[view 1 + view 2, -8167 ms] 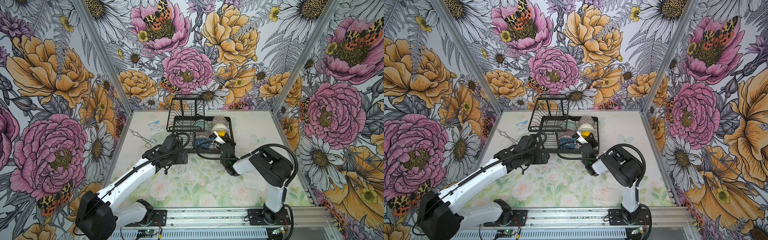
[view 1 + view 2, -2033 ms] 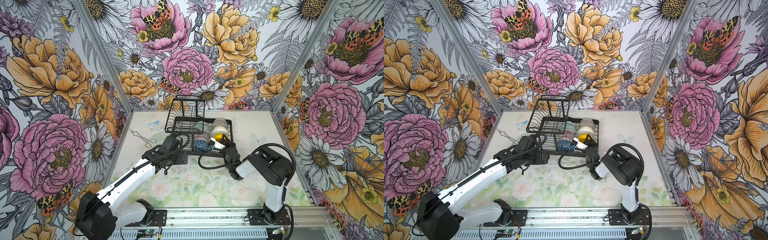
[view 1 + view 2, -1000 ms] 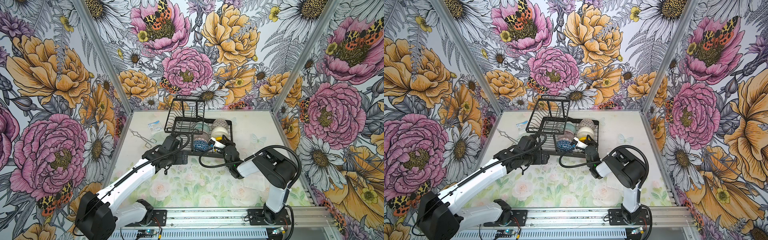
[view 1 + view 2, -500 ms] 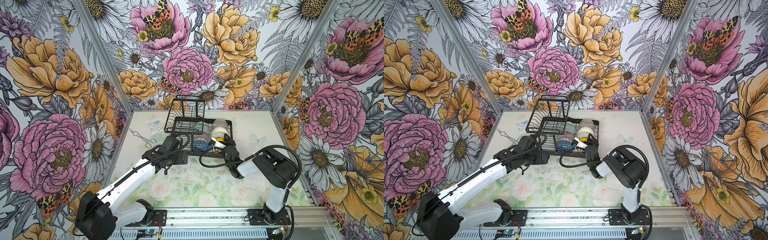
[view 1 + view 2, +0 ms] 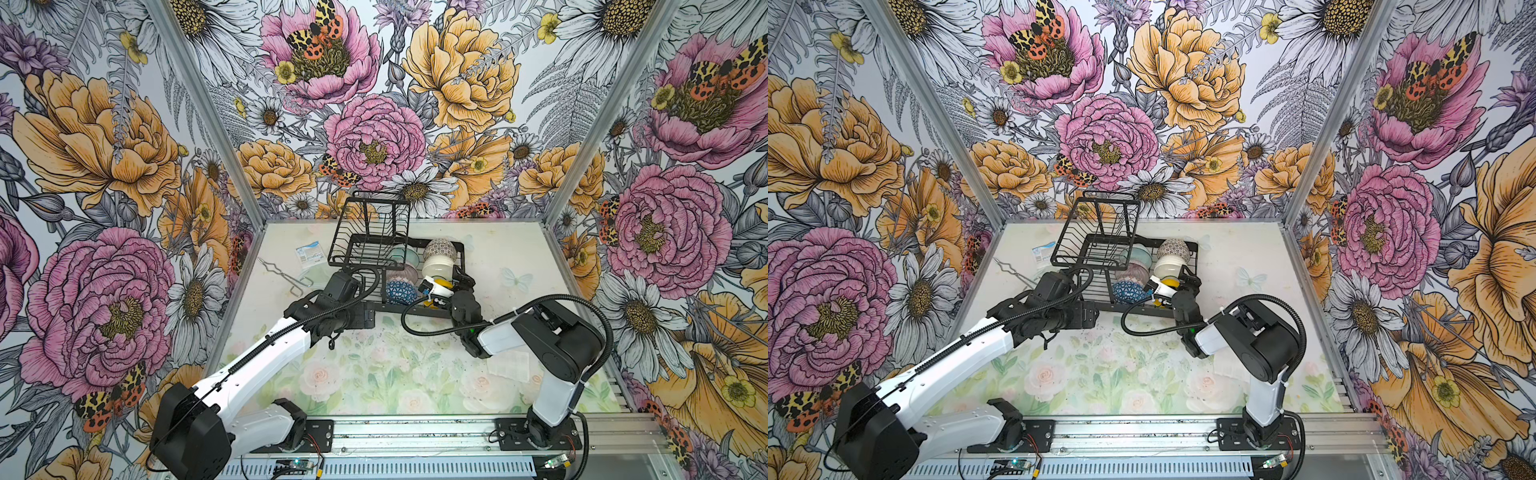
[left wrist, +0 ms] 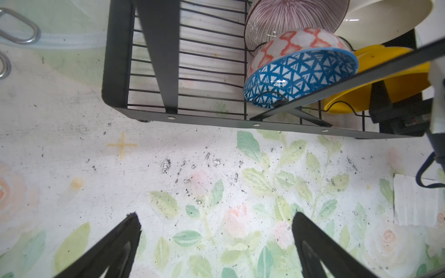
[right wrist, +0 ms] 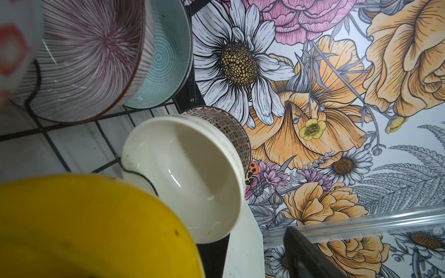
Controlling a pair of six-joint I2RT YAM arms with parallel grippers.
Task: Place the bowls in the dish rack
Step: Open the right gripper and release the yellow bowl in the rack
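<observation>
In both top views the right tool point(image 5: 444, 286) has just spread apart, leaving the yellow bowl point(image 5: 1169, 283) at the lower right corner of the dish rack point(image 5: 390, 308). Left wrist view: left tool point(image 6: 216, 240) apart above the worktop point(image 6: 144, 168). Right wrist view: the yellow bowl sits beside the cream bowl point(image 7: 187, 183); loading looks finished.

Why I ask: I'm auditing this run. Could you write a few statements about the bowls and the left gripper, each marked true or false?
1. The yellow bowl sits in the rack. True.
2. The left gripper holds a bowl. False: it is open and empty over the table.
3. The blue bowl lies outside the rack. False: it stands in the rack beside the yellow bowl.
4. The cream bowl stands between the yellow bowl and the black-and-white bowl. True.
</observation>
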